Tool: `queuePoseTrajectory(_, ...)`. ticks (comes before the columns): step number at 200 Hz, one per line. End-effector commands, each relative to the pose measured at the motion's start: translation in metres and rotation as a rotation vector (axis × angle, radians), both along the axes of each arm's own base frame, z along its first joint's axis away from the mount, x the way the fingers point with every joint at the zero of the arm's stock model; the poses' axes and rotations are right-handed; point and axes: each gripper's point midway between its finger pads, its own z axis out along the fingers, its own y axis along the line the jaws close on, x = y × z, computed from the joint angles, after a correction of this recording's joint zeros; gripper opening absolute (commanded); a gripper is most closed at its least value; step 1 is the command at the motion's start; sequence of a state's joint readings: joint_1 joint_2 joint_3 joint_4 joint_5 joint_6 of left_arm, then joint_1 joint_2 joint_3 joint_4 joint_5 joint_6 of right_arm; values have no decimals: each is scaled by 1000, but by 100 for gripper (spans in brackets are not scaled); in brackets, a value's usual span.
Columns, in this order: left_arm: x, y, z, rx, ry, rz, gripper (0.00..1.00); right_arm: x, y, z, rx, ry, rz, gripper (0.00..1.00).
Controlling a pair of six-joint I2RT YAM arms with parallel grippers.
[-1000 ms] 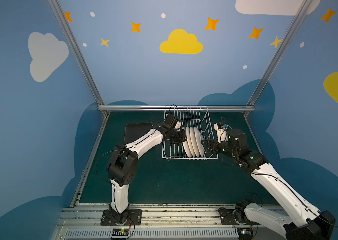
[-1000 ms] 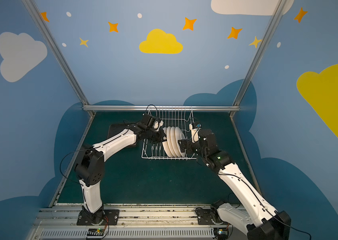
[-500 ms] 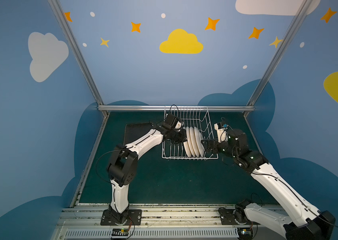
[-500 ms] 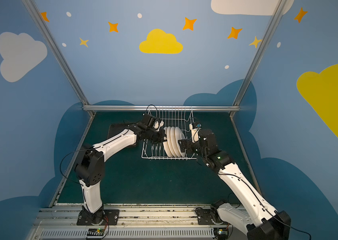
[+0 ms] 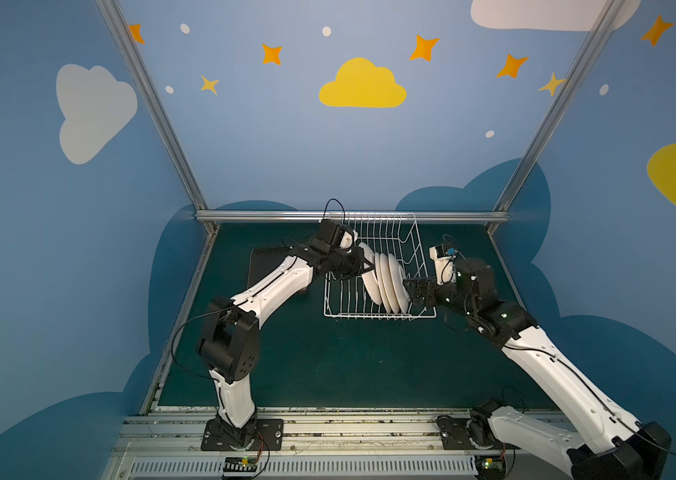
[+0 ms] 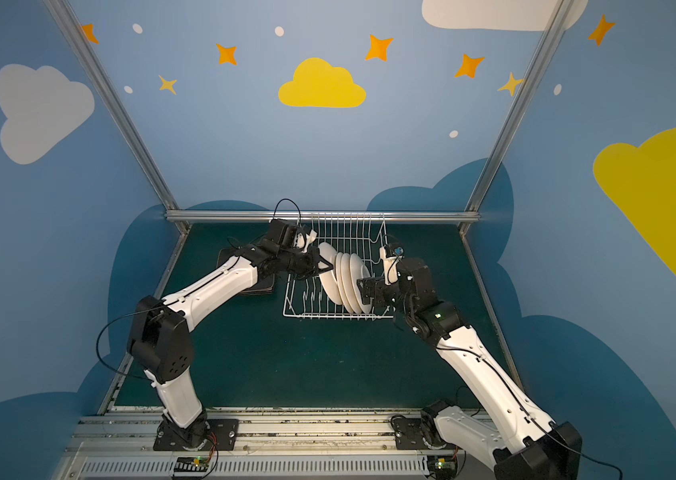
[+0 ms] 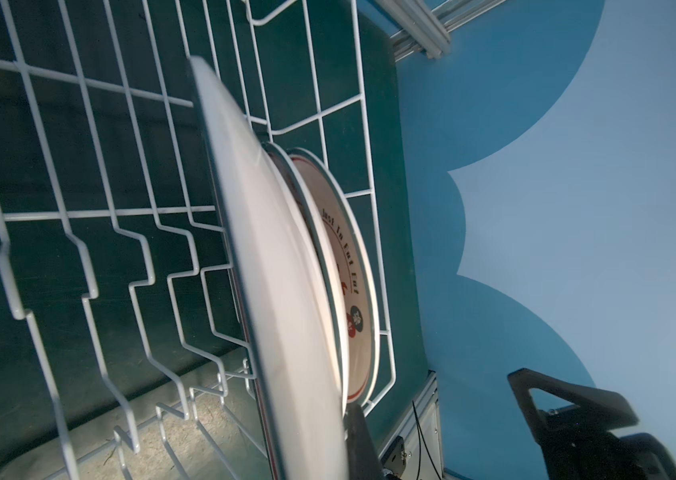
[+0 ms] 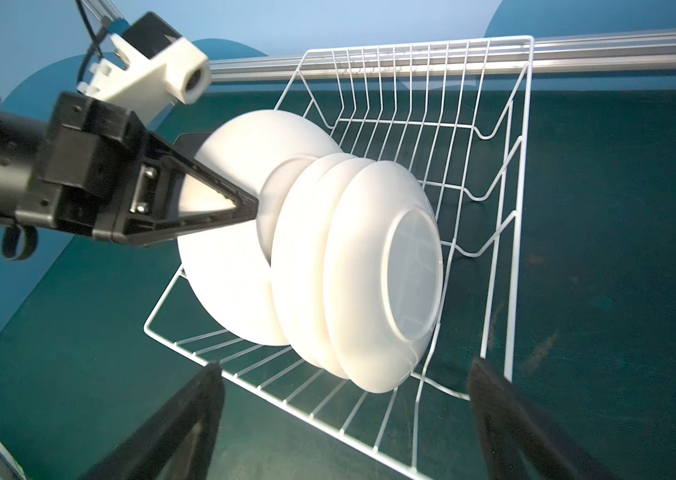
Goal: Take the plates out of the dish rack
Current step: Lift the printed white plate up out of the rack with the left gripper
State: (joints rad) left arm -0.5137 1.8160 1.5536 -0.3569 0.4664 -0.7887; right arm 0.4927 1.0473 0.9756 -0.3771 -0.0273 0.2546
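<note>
In both top views the rack [image 5: 377, 318] [image 6: 328, 316] stands at the back of the table [image 5: 328, 361]. Three round plates [image 5: 390, 284] [image 6: 348, 289] stand on edge in it, and a fourth, at the left end, is being lifted. The left gripper [image 5: 366, 266] [image 6: 328, 266] is at the end plate nearest to it, and the right gripper [image 5: 411, 291] [image 6: 363, 291] is just beside the plate at the other end. Dark square plates [image 5: 263, 259] lie stacked on the table left of the rack, under the left arm.

In the left wrist view the end plate [image 7: 286, 291] fills the middle. A plate behind it shows a red and black print.

In the right wrist view the left gripper [image 8: 244, 210] is closed on the rim of the end plate [image 8: 224, 270], which leans away from the other three. The right gripper's fingers [image 8: 186, 415] stand wide apart and hold nothing.
</note>
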Motion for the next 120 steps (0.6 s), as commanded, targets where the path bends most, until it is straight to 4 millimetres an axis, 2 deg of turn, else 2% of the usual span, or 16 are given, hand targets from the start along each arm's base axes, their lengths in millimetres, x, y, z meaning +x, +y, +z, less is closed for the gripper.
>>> queuePoseTrajectory(1, 2, 16, 20, -9, -19, 43, 3, 2, -2, 12, 24, -39, -16, 91)
queuePoseTrajectory(120, 6, 53, 50, 1, -92, 101, 3, 7, 6, 24, 56, -62, 1, 91)
